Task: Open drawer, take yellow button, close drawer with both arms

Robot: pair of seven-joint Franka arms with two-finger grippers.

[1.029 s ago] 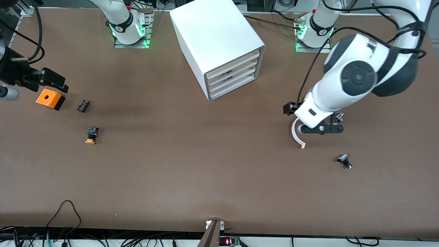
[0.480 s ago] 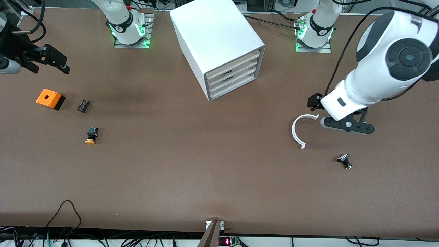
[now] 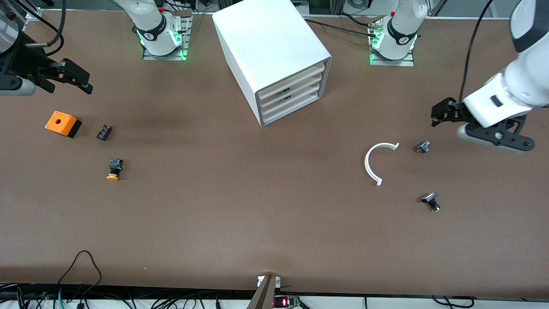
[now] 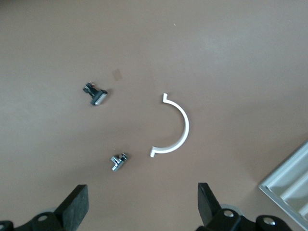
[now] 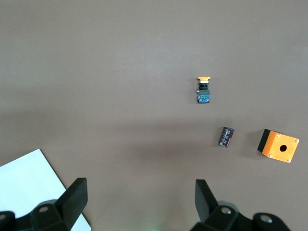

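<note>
We see the drawer (image 3: 296,74) shut flush in the cabinet (image 3: 268,47), its contents hidden. The button (image 3: 114,168) lies on the surface (image 3: 257,206), below the right end effector (image 5: 139,204), whose fingers are spread and empty. The left end effector (image 4: 143,208), also spread, hangs over bare surface near a white arc (image 4: 174,128).

A broad brown matte tabletop (image 3: 266,206) fills nearly the whole front view, evenly lit with soft, faint shadows. Along its edge nearest the front camera, black cables (image 3: 81,274) loop and trail over a pale strip, beside a small device with a red lit display (image 3: 284,302). At the top edge, more dark cables (image 3: 339,26) run across the surface, and bits of metal framing (image 3: 34,15) show past the corner at the right arm's end.
</note>
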